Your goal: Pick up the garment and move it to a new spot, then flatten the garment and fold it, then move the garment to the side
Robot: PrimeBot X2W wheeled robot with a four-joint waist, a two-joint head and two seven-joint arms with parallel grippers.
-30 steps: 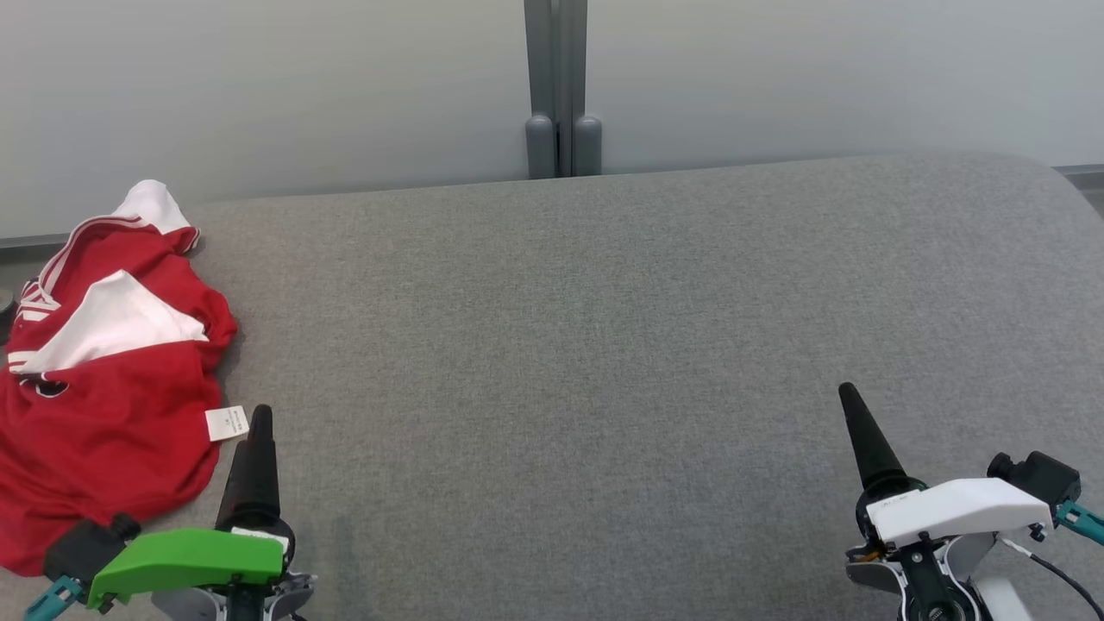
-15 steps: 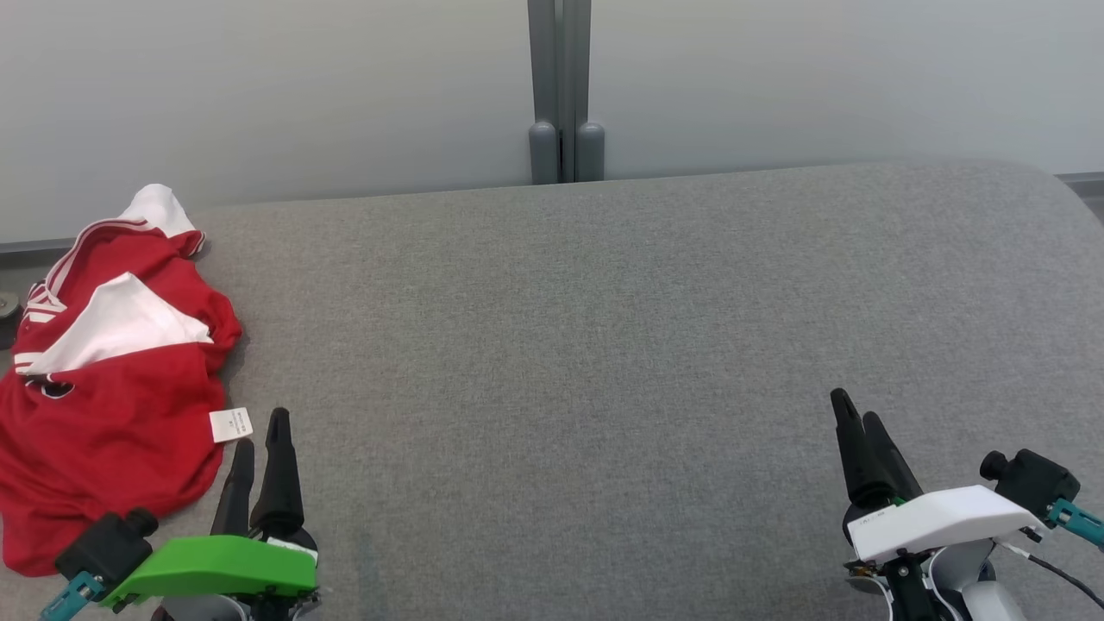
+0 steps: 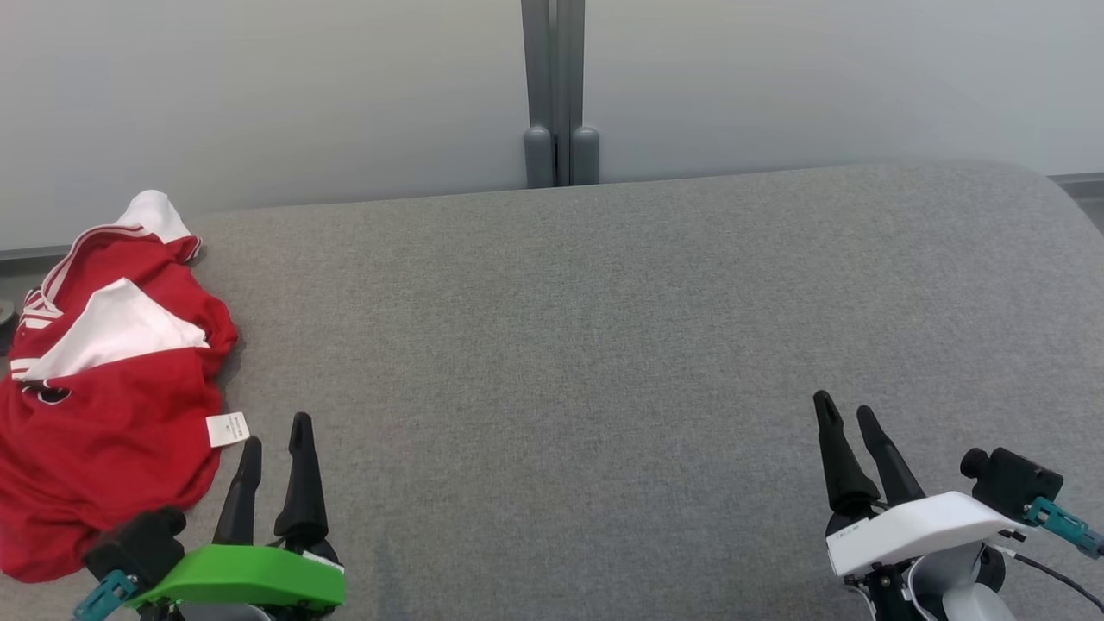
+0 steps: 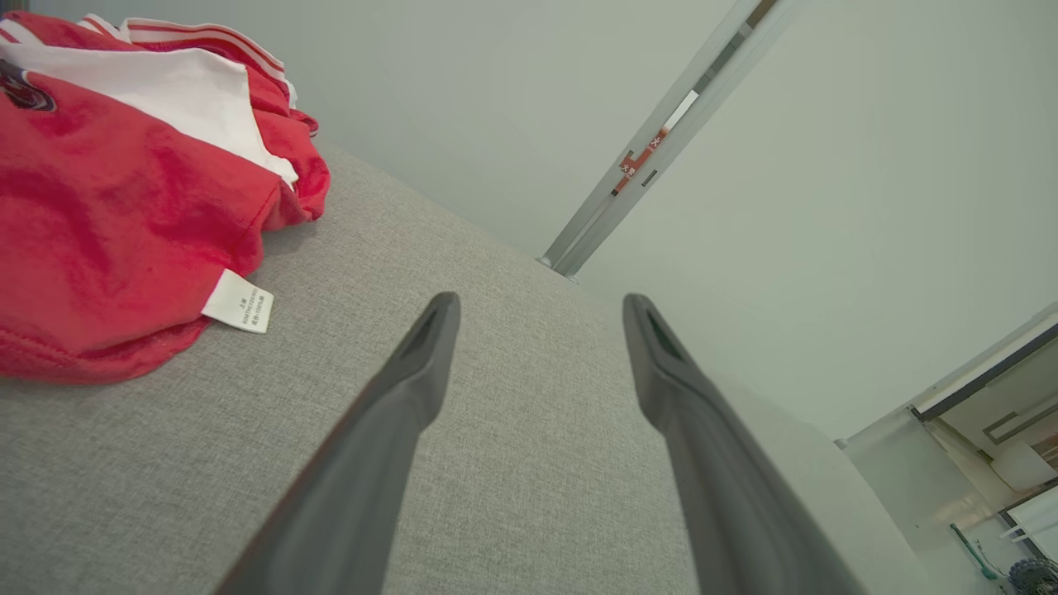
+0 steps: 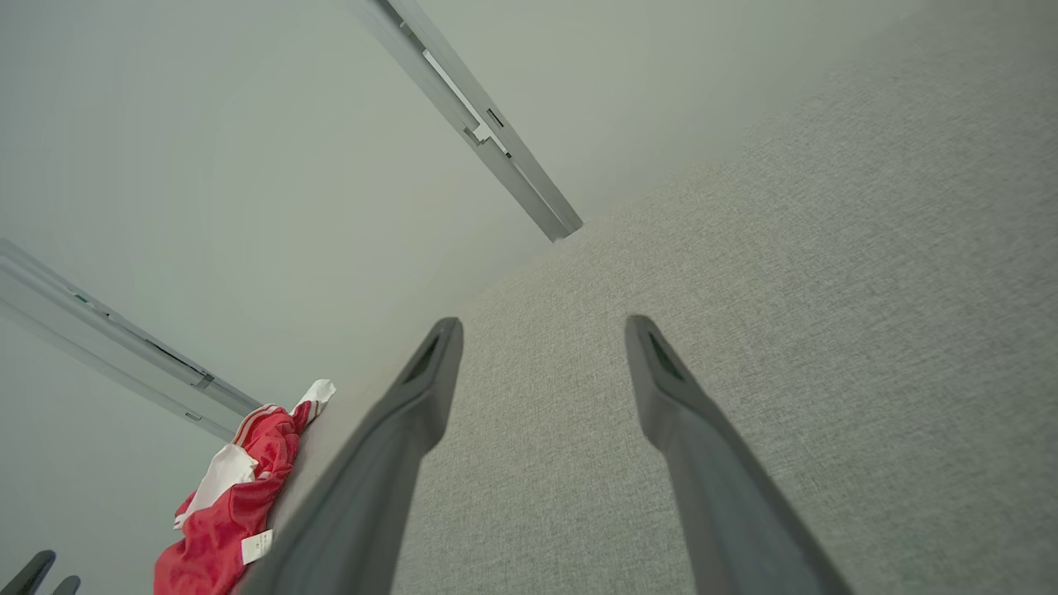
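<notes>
The garment (image 3: 103,405) is a crumpled red shirt with white panels and stripes, lying at the far left of the grey cushioned surface (image 3: 604,345); a small white label sticks out at its right edge. It fills the upper left of the left wrist view (image 4: 107,207) and is small at the lower left of the right wrist view (image 5: 231,504). My left gripper (image 3: 276,431) stands open just right of the label, apart from the cloth, with nothing between its fingers. Over bare fabric at the lower right, my right gripper (image 3: 845,410) is open and empty too.
A pale wall with a grey vertical post (image 3: 556,95) runs behind the grey surface. The surface's left edge lies under the garment, and its right end curves away at the upper right. The wide middle stretch is bare fabric.
Both grippers have turned about their wrists, so each now shows two separate fingers instead of one. The left one shifted slightly right, the right one slightly left. The garment has not moved.
</notes>
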